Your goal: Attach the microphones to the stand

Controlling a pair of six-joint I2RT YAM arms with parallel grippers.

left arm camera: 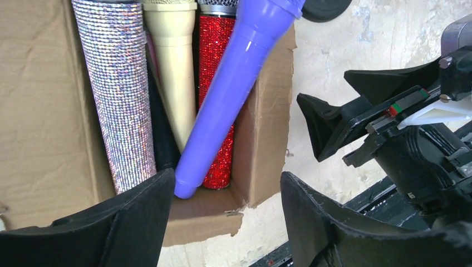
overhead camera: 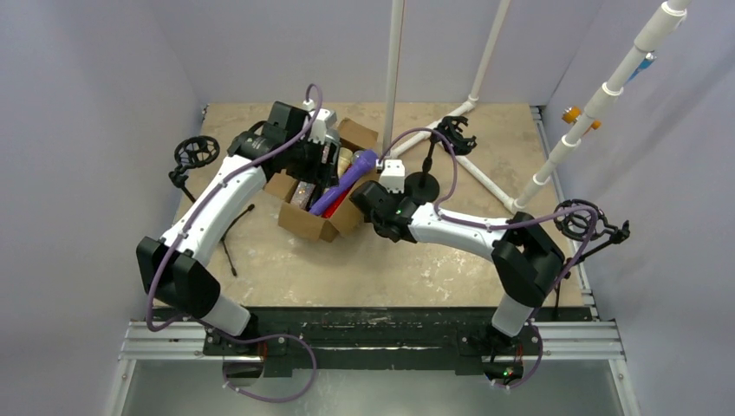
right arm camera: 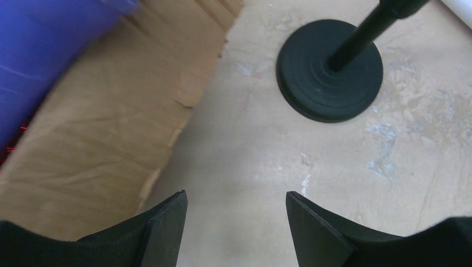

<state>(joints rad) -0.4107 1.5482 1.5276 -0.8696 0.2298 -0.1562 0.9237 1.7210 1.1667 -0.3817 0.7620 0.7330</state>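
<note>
A cardboard box point(overhead camera: 305, 222) holds several microphones. A purple microphone point(overhead camera: 347, 180) lies slantwise on top. The left wrist view shows the purple one point(left arm camera: 234, 94) across a red glitter one point(left arm camera: 218, 119), with a cream one point(left arm camera: 175, 72), a silver glitter one point(left arm camera: 119, 94) and a black one point(left arm camera: 162, 142) beside them. My left gripper point(left arm camera: 225, 181) is open and empty above the box's middle; it also shows in the top view point(overhead camera: 322, 169). My right gripper point(right arm camera: 236, 194) is open and empty over the floor, just right of the box point(right arm camera: 111, 139).
A black stand with a round base point(right arm camera: 329, 69) and a shock mount point(overhead camera: 455, 130) stands right of the box. Two more stands with shock mounts are at the left point(overhead camera: 197, 153) and right point(overhead camera: 579, 221). White pipes point(overhead camera: 485, 178) cross the back right floor.
</note>
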